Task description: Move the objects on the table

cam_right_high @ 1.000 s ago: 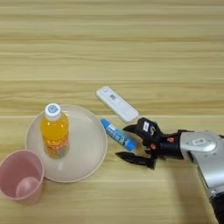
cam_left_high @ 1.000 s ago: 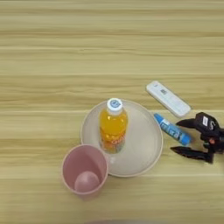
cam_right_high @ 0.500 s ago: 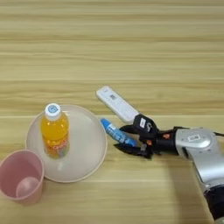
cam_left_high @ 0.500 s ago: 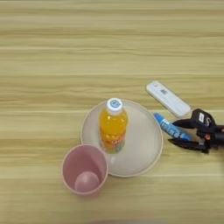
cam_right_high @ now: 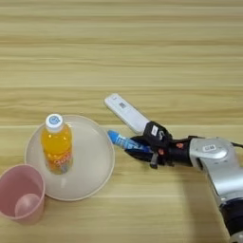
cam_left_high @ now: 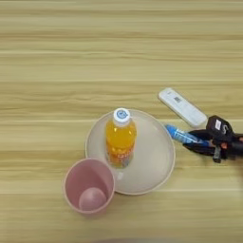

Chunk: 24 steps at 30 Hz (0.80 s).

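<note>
The blue labelled tube (cam_right_high: 121, 140) lies on the table just right of the plate, its left tip pointing up-left. My right gripper (cam_right_high: 141, 146) reaches in from the right, and its two black fingers are shut on the tube's right end, hiding that end. The flat white oblong device (cam_right_high: 127, 113) lies slantwise just above the gripper. An orange-juice bottle (cam_left_high: 120, 137) with a white cap stands upright on the round beige plate (cam_left_high: 153, 161). The pink cup (cam_left_high: 90, 185) stands upright, touching the plate's lower left rim.
The silver forearm (cam_right_high: 216, 159) runs from the gripper to the lower right corner. The light wooden table (cam_left_high: 71, 57) stretches bare across the whole upper half and along the left side.
The gripper's fingers, spread wide beside the tube a second ago, have moved a little left and closed on its right end. Bottle, cup and plate have shifted slightly left; the white device has stayed put.
</note>
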Available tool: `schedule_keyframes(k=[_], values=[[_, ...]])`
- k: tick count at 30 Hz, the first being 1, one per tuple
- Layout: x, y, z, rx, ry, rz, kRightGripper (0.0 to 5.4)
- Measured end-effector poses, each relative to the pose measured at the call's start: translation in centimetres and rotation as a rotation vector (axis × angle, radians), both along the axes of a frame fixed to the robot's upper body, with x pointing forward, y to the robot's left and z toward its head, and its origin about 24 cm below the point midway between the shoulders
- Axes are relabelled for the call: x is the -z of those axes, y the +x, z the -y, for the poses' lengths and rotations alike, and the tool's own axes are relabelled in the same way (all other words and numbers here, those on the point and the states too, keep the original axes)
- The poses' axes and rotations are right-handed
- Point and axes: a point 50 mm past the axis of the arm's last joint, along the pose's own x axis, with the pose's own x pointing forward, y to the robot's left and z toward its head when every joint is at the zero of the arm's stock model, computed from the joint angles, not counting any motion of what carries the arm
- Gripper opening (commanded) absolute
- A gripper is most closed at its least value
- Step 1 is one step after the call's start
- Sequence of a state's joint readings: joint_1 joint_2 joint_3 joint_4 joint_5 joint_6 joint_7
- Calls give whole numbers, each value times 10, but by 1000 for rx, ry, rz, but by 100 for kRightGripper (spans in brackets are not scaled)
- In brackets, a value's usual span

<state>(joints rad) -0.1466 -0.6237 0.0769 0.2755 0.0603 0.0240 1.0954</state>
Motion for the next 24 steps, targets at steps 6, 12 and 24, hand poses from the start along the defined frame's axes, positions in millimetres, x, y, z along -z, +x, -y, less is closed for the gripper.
schedule_keyframes(k=[6, 12, 24], values=[[0, 4, 1, 36, -1, 25, 141], [-1, 9, 2, 84, -2, 52, 141], [-39, 13, -23, 26, 88, 193, 141]])
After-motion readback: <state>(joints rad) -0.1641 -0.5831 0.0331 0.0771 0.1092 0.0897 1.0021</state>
